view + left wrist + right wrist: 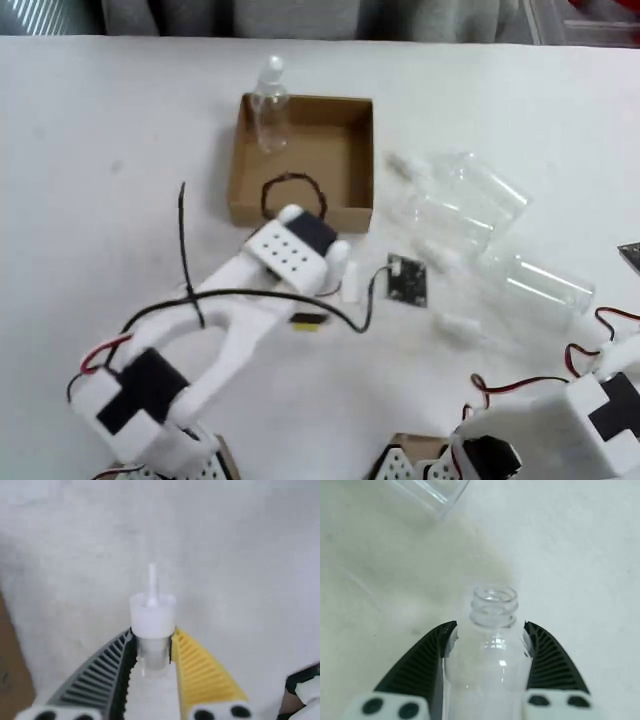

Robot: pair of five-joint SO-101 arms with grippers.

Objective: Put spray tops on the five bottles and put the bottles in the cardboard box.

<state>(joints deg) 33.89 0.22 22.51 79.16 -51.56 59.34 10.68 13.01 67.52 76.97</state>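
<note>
Left claw (152, 636) grips one spray top (152, 612) | right claw (490, 628), one open bottle (487, 675) | one capped bottle (270, 108) (upright) in cardboard box (300, 208)

There are one cardboard box (345, 150), one capped bottle (270, 110) inside it, seemingly three open bottles (480, 185) on the desk (120, 120), one held bottle (492, 660) in the right hand (490, 627), and one spray top (152, 615) in the left hand (151, 635).

The right gripper (490, 630) clasps a clear, topless bottle (490, 672) between black fingers (420, 670), another clear bottle (427, 492) lying on the white table (580, 555) beyond.
</note>
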